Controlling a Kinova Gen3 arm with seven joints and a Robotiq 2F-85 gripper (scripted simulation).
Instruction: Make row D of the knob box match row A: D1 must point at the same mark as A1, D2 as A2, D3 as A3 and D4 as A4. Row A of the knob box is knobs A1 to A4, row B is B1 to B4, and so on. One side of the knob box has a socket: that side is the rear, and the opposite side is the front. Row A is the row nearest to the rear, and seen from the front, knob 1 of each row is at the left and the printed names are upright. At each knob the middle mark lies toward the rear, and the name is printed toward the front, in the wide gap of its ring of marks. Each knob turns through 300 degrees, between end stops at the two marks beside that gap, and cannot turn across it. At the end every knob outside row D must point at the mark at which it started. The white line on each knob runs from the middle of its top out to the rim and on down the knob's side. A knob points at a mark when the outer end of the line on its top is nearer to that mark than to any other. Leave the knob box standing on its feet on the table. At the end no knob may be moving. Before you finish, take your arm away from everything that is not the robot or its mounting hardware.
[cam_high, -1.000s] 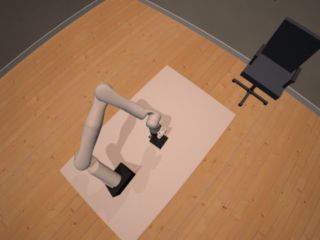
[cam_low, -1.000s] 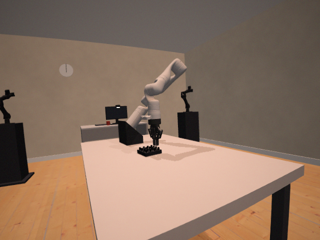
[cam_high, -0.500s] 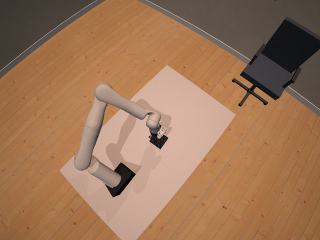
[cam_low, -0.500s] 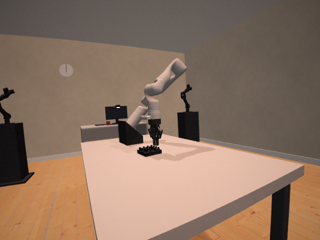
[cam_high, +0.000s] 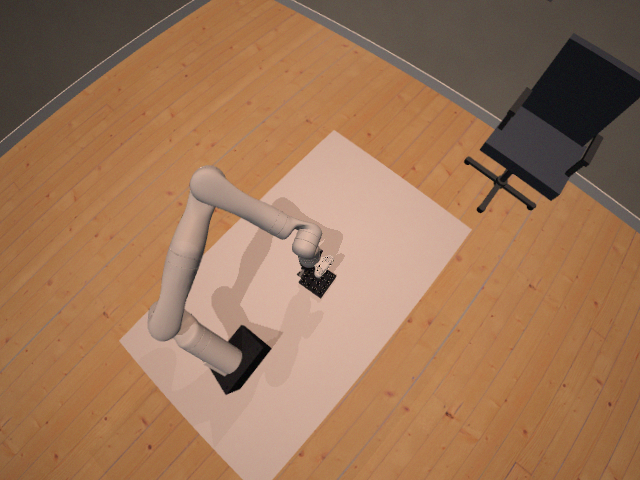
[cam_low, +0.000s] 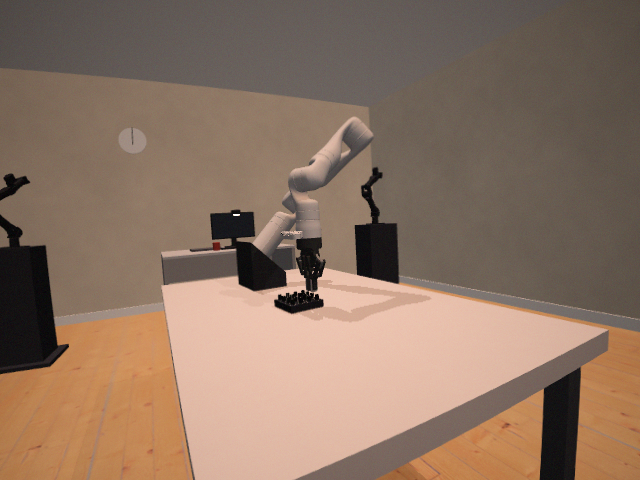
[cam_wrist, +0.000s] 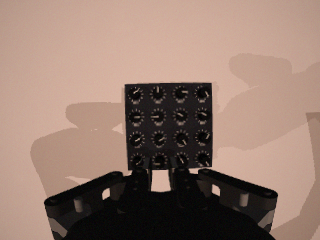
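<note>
The knobs (cam_low: 298, 297) (cam_wrist: 180, 116) stand close together, leaving only narrow gaps for the fingers (cam_low: 313, 284).
</note>
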